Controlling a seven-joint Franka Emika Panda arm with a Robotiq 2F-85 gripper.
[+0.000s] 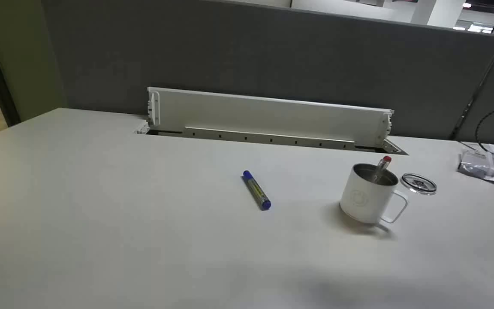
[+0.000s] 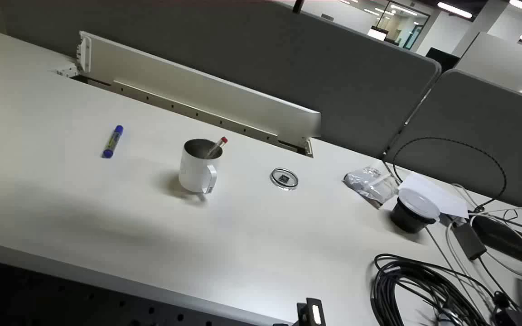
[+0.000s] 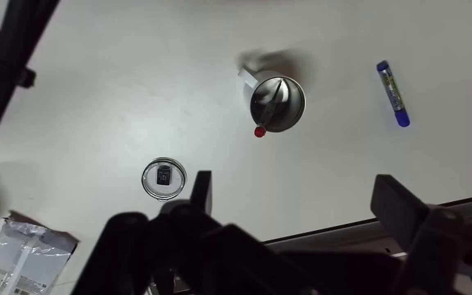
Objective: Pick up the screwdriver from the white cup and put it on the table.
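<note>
In the wrist view, the slim, clear-handled plastic-looking screwdriver is showing red at its seven-o'clock end; the cylindrical, blue-ended marker is displaying yellow-green print. The white, cylindrical, metal-looking cup is bearing a faint grey round emblem.

I take this for an office. In both exterior views, dark grey partition panels cross the upper part of the frame, just behind the off-white table below me, whose far side has a long white slotted tray. At the upper right of an exterior view, past the panels, I see ceiling strip lights and a glass-walled room; at the lower right, coiled black cable lies on the table.
</note>
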